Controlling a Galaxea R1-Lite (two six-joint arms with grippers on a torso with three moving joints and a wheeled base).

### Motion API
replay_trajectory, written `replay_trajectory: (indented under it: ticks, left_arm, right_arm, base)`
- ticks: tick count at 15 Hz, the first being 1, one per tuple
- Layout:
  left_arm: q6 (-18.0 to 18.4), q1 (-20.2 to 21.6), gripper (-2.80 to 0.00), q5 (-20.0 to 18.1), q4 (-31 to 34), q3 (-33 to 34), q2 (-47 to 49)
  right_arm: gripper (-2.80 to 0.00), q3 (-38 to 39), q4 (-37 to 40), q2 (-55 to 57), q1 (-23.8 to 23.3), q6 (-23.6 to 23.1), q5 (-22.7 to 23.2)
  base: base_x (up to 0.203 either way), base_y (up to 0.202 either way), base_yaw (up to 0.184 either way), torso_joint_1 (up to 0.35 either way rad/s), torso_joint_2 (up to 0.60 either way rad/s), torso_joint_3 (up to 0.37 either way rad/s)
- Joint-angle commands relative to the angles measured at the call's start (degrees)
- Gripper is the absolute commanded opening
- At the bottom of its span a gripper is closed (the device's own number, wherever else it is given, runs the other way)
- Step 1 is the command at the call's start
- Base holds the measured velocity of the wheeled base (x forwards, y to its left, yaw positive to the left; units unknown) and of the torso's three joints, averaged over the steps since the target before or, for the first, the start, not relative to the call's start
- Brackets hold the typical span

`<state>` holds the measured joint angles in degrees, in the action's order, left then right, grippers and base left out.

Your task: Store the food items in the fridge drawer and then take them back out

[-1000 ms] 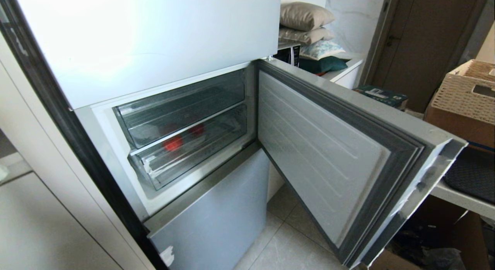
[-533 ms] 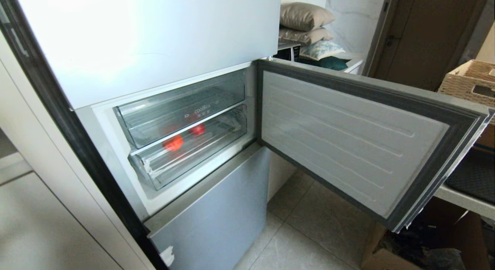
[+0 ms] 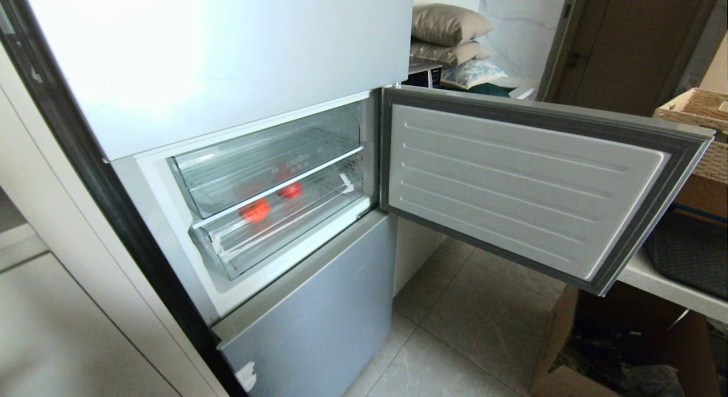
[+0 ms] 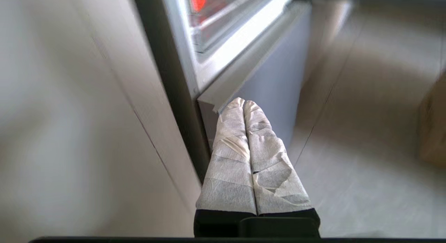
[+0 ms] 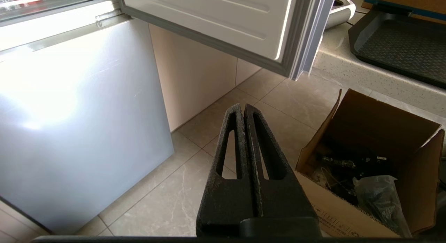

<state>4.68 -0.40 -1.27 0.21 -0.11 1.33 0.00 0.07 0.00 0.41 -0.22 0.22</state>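
The fridge door (image 3: 534, 186) was found swung wide, presumably to leave the drawer (image 3: 273, 226) reachable. The drawer was seen pushed in, with the orange-red ball (image 3: 254, 210) lying inside it behind the clear front; a second red shape was noted deeper in, unidentified. The left gripper (image 4: 243, 103) was held low beside the fridge's lower panel, taped fingers pressed together, holding nothing. The right gripper (image 5: 243, 109) was parked over the floor below the door, fingers likewise closed and unloaded.

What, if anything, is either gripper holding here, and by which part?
Nothing is held. The left gripper and the right gripper are both shut on nothing, low in front of the fridge; the orange-red ball sits in the fridge drawer.
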Motion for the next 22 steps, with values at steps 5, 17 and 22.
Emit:
replay_trajectory:
  ticks: [5, 17, 22]
  left_arm:
    - [-4.8, 0.0, -2.80, 1.4, 0.1, 0.1, -1.2]
    - [-4.8, 0.0, -2.80, 1.4, 0.1, 0.1, -1.2]
    - [-4.8, 0.0, -2.80, 1.4, 0.1, 0.1, -1.2]
  right_arm:
    - [-2.80, 0.0, 0.0, 0.1, 0.0, 0.0, 0.0]
    - [-2.80, 0.0, 0.0, 0.1, 0.0, 0.0, 0.0]
    - [-2.80, 0.0, 0.0, 0.1, 0.0, -0.1, 0.0]
  base:
    - [0.000, 0.000, 0.000, 0.000, 0.00, 0.000]
    - [0.000, 0.000, 0.000, 0.000, 0.00, 0.000]
    - [0.000, 0.000, 0.000, 0.000, 0.00, 0.000]
